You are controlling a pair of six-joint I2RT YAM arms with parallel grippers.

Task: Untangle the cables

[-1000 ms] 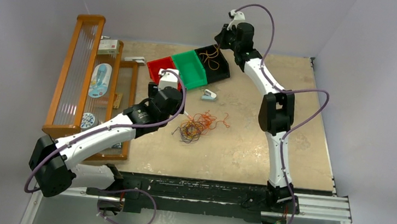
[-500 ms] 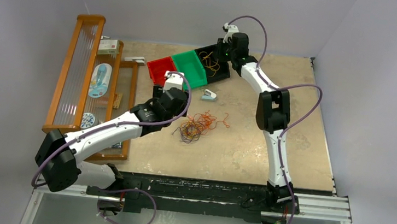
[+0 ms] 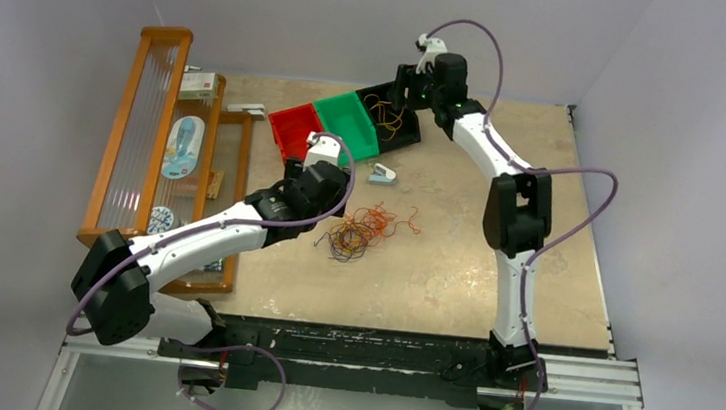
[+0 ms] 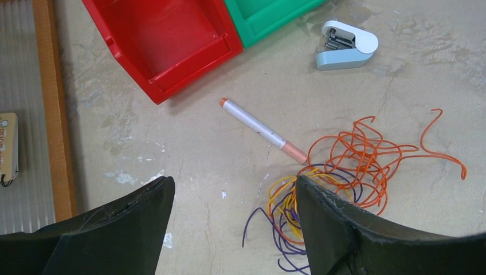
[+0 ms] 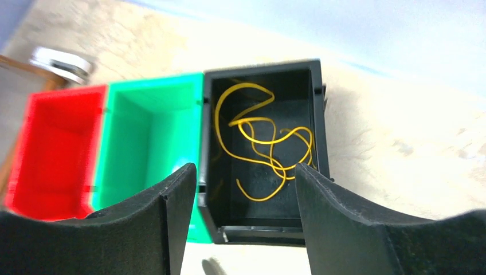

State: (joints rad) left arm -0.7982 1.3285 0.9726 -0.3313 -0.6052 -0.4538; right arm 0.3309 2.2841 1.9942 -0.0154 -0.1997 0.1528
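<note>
A tangle of orange, yellow and purple cables (image 3: 362,230) lies mid-table. In the left wrist view the cable tangle (image 4: 355,160) spreads to the right, and its yellow and purple loops run under my right fingertip. My left gripper (image 4: 234,182) hangs open just left of it, over bare table, holding nothing; from above the left gripper (image 3: 325,193) sits beside the pile. My right gripper (image 5: 245,171) is open and empty above the black bin (image 5: 318,126). Loose yellow cables (image 5: 258,137) lie inside that bin. From above, the right gripper (image 3: 406,84) hovers at the black bin (image 3: 392,117).
A green bin (image 3: 347,123) and a red bin (image 3: 296,128) stand left of the black one. A white pen (image 4: 261,130) lies touching the tangle's upper left. A small stapler (image 4: 347,44) sits near the green bin. A wooden rack (image 3: 150,134) lines the left edge.
My right gripper dipped toward the black bin, and its jaws now stand apart. The left arm crept rightward toward the tangle, still open.
</note>
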